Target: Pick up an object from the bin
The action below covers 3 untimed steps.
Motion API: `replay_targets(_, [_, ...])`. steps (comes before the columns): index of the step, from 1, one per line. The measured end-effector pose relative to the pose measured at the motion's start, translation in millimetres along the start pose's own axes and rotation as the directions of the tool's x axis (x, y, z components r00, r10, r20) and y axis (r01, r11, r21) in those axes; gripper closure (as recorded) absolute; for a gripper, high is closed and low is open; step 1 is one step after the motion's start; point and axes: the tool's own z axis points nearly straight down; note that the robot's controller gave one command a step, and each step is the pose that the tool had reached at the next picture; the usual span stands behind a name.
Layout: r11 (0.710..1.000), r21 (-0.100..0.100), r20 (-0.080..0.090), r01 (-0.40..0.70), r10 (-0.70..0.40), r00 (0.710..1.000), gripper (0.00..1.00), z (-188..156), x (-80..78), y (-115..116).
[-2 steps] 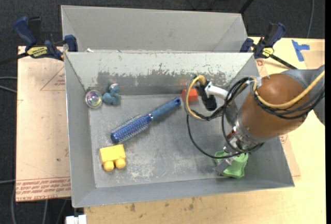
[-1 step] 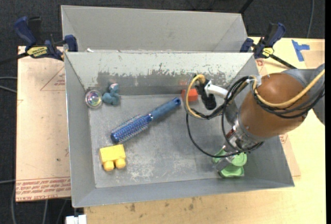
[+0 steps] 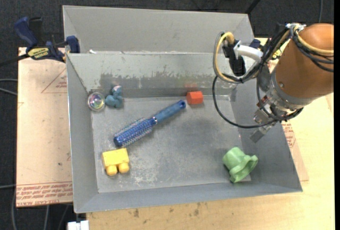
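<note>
One tool half hidden under the orange wrist cover, openness indiscernible, near a green toy

One camera above the grey bin — looking down, perhaps slightly from the near side

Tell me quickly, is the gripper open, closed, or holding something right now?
Gripper: cannot be told; it hangs by the bin's right wall, just beyond the green plastic piece.
</note>
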Motion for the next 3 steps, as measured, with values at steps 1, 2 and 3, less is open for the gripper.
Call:
replay_targets(1, [1.0,-0.006,0.008,0.001,-0.001,1.0,0.0,4.2,-1.7,1.3])
replay_targets(2, [0.995,-0.002,0.02,0.098,-0.098,0.995,0.0,131.4,-13.7,19.4])
replay_targets(3, [0.995,-0.007,0.01,0.095,-0.095,0.995,1.0,129.9,-8.1,22.5])
